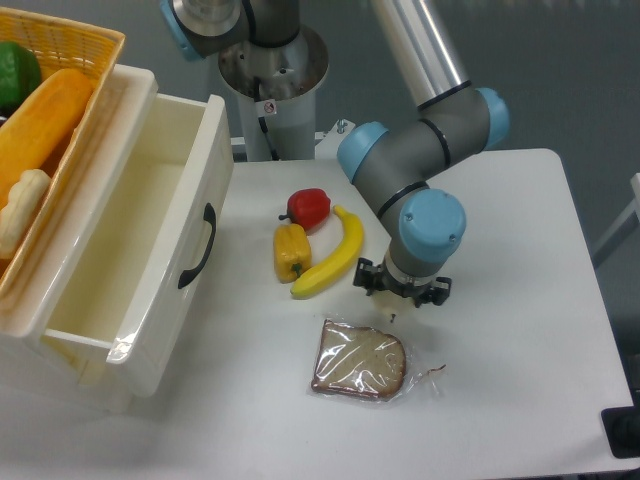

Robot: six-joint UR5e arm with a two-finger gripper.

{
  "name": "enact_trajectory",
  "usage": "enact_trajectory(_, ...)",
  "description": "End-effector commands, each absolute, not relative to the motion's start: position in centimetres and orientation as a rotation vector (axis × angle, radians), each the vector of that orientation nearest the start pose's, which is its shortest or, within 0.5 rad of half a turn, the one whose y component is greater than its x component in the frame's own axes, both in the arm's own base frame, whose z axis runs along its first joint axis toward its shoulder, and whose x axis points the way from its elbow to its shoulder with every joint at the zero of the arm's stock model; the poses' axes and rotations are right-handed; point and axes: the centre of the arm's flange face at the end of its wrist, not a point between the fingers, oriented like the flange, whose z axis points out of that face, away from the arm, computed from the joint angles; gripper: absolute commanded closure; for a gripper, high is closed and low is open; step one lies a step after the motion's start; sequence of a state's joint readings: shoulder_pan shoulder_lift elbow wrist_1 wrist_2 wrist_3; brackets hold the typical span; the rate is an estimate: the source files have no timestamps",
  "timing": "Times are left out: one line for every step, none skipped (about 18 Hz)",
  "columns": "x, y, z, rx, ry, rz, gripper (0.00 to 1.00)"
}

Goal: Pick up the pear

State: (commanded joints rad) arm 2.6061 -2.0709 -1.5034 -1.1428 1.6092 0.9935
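We looked down at the white table (510, 330) and saw the gripper (402, 291) pointing straight down, low over the top. It hung just right of the banana's (333, 256) lower end and just above the bagged slice of bread (360, 360).

We could not see the pear (374, 284) well. Only a little pale bit showed between the gripper's dark fingers, and we thought that was it. So the pear seemed to sit right under the gripper, not off to a side. The wrist hid most of it, so we could not tell which way its long side or its stem pointed.

We could not tell if the jaws were apart or pressed on the fruit.

The yellow bell pepper (291, 250) and the red bell pepper (309, 207) lay farther left, past the banana. We judged that the next move was a squeeze and a straight lift, with care not to bump the banana.
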Motion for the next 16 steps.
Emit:
enact_trajectory(-50.5, 44.7, 27.5, -3.173, -0.032, 0.039, 0.79)
enact_trajectory(-51.1, 44.7, 27.7, -3.169, -0.032, 0.049, 0.94)
enact_trajectory(-52.0, 44.4, 28.3, -3.166, -0.035, 0.071, 0.97)
enact_trajectory(-53.1, 44.1, 29.2, -3.155, -0.021, 0.096, 0.96)
enact_trajectory(-54.0, 43.9, 29.6, -3.151, 0.055, 0.113, 0.95)
enact_trajectory(-54.6, 43.8, 30.3, -3.144, 0.144, 0.135, 0.94)
enact_trajectory(-55.4, 43.6, 30.8, -3.140, 0.180, 0.151, 0.93)
enact_trajectory(-56.1, 43.4, 31.4, -3.137, 0.191, 0.167, 0.93)
enact_trajectory(-56.8, 43.5, 31.9, -3.132, 0.193, 0.177, 0.93)
enact_trajectory(-57.3, 43.7, 32.2, -3.140, 0.197, 0.153, 0.93)
enact_trajectory(-57.5, 43.8, 32.5, -3.154, 0.201, 0.113, 0.94)
enact_trajectory(-57.6, 43.9, 32.8, -3.153, 0.206, 0.106, 0.94)
enact_trajectory(-57.5, 43.9, 33.2, -3.147, 0.206, 0.112, 0.94)
enact_trajectory(-57.4, 43.9, 33.7, -3.144, 0.210, 0.121, 0.94)
enact_trajectory(-57.5, 43.7, 33.9, -3.143, 0.208, 0.126, 0.93)
enact_trajectory(-57.5, 43.5, 34.1, -3.142, 0.215, 0.130, 0.93)
